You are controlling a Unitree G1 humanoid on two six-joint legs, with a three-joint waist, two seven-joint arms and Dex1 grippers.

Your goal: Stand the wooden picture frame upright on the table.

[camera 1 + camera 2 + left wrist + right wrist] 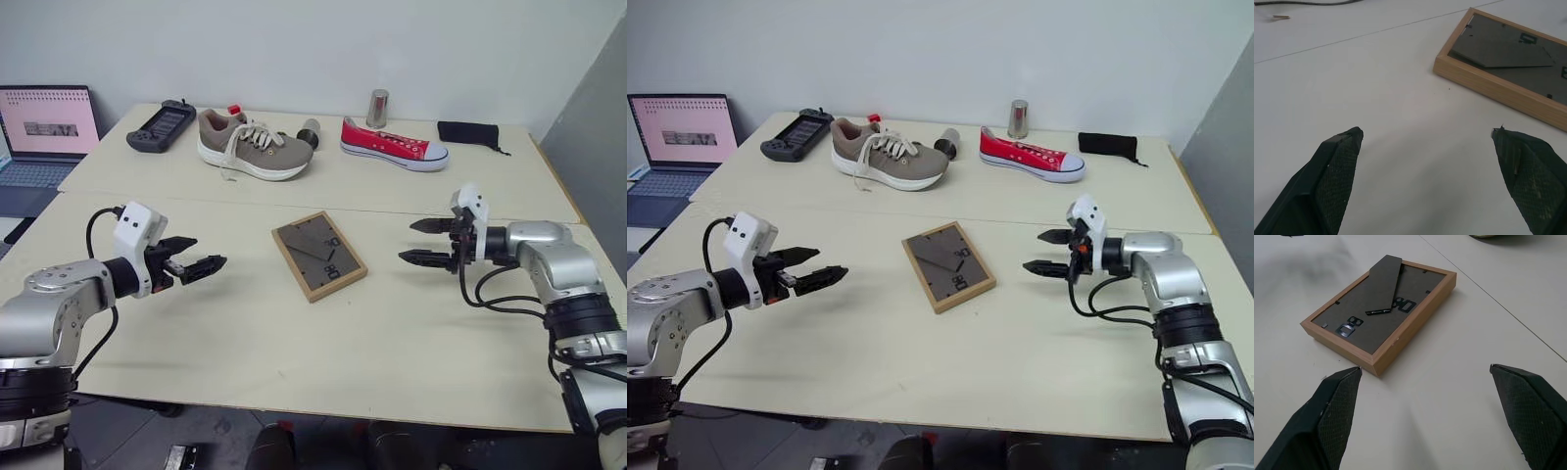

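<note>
Midway across the worktop (pixel 245 343) the frame (pixel 318 255) lies flat, backing and folded strut up, flanked by the left end effector (pixel 196 265) and right end effector (pixel 427 242), both spread wide and empty, seemingly poised to lift it.

Along the far edge of the table sit a black handheld game console (pixel 161 125) at the far left corner, a tan sneaker (pixel 254 146) with loose white laces, a small dark cylinder (pixel 309 130) just behind its toe, a red canvas shoe (pixel 393 145), a metal cup (pixel 377 108) behind it, and a black pouch (pixel 468 133) toward the far right corner. An open laptop (pixel 44 132) — screen lit — stands off the table's left edge.
</note>
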